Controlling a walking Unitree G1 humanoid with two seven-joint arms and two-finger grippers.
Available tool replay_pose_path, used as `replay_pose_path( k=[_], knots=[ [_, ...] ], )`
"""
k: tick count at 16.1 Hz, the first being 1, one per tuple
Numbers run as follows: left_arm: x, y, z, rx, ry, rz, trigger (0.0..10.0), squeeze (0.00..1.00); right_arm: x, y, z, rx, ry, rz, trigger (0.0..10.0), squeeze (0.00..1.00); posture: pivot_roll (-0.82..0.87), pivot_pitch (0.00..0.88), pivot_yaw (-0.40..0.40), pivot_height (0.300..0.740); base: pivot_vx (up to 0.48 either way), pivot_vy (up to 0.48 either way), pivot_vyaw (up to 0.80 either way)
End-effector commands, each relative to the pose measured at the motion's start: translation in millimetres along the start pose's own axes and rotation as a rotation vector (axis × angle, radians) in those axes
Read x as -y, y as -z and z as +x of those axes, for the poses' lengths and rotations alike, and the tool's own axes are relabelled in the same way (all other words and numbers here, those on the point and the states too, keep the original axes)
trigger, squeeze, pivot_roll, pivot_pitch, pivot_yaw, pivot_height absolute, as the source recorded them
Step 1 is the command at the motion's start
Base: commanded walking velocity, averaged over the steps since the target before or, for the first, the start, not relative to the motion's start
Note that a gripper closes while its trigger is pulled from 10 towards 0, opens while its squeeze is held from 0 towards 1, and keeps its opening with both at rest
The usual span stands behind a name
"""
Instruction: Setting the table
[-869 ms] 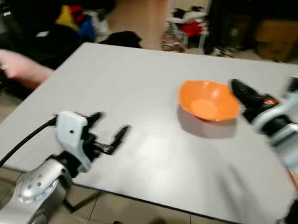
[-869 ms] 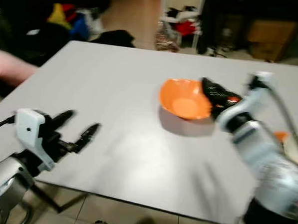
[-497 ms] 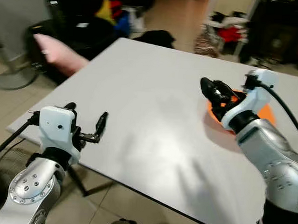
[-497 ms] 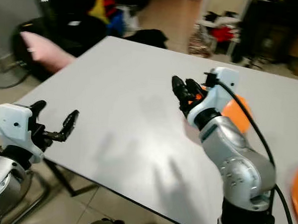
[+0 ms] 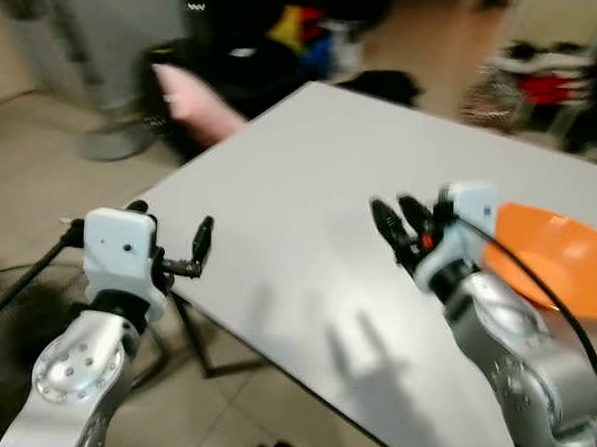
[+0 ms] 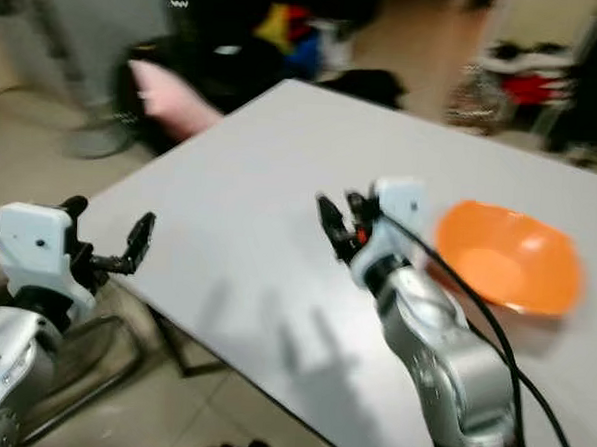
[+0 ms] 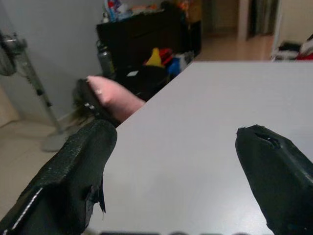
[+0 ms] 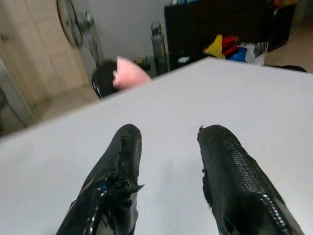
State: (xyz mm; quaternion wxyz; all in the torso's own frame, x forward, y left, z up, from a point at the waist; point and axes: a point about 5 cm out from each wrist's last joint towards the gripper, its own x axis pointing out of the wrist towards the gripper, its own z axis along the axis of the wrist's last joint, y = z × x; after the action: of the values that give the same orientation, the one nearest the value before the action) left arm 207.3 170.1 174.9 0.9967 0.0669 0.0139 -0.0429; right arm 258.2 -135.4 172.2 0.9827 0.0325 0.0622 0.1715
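Bowl [image 5: 560, 259]: smooth, rounded, orange plastic.

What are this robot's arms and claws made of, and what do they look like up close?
Both arms are rounded silver metal shells with small bolts at the joints. Each wrist carries a white boxy block with a black cable trailing back from it. The left claw and right claw each have two long black fingers with a rough, textured surface; the right one shows a small orange-red marking.

- No text, label, brand, number or sign can be read in any view; motion blur softens the head-camera views of the room.
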Motion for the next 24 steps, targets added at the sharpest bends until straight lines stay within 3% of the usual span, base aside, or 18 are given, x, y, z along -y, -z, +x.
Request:
replay_pose_path(
  k=[1, 10, 15, 24],
  knots=[
    [1.0, 0.1, 1.1, 0.005, 0.006, 0.042, 10.0, 0.00, -2.7, -3.8, -0.4, 0.032, -0.015, -0.027, 10.0, 0.00, -0.05, 0.000, 0.065, 0.740, 0.000, 0.000, 0.80],
    [0.9, 3.2, 4.0, -0.001, -0.018, 0.030, 10.0, 0.00, 0.7, 3.0, -8.4, 0.014, -0.018, -0.047, 10.0, 0.00, -0.06, 0.000, 0.061, 0.740, 0.000, 0.000, 0.80],
    [0.2, 10.1, -5.0, -0.032, -0.037, 0.025, 10.0, 0.00, 7.7, 15.7, -11.0, -0.028, 0.015, 0.052, 10.0, 0.00, -0.05, 0.000, 0.053, 0.740, 0.000, 0.000, 0.80],
    [1.8, 9.1, -11.3, -0.035, -0.062, 0.001, 10.0, 0.00, 8.9, 24.9, -10.9, -0.056, -0.002, 0.074, 10.0, 0.00, -0.03, 0.000, 0.037, 0.740, 0.000, 0.000, 0.80]
  ],
)
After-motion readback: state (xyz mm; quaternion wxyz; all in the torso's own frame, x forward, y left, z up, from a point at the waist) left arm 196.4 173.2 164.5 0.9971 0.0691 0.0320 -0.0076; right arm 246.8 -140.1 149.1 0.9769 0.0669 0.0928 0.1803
